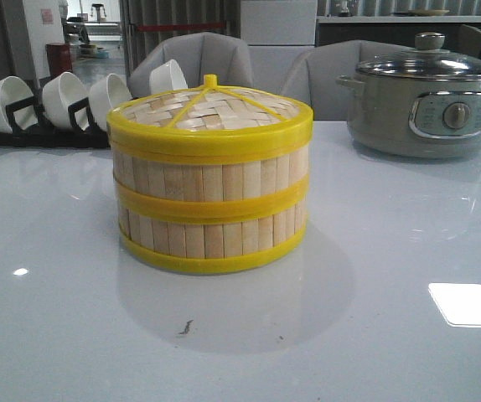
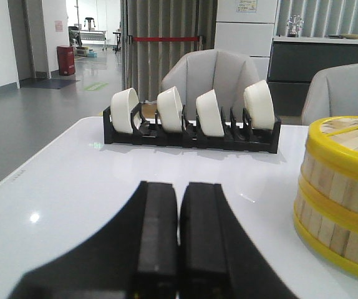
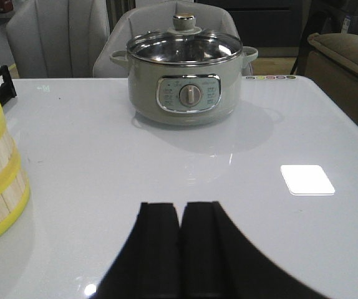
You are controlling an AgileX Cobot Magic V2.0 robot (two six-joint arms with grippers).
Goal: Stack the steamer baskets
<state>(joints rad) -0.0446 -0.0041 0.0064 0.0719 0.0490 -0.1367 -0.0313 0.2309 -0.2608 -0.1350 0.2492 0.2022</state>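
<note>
Steamer baskets (image 1: 211, 197) sit mid-table, one on top of the other, yellow rims lined up w/ no visible offset, and the woven lid (image 1: 209, 109) is seated on the upper one. I'd judge the stack done, so the step in hand is just keeping clear.

My left gripper (image 2: 179, 240) is held level, well above the table just beside the stack, fingers pressed together, nothing in them. Right gripper (image 3: 180, 249) is likewise clenched and empty, on the stack's other side, facing the grey electric pot (image 3: 184, 78).

Bowl rack (image 1: 39, 109) w/ white bowls stands behind-left.

If I move, I'd pull both arms straight back, no sideways sweep, since a nudge to the wall could shift the top tier.
</note>
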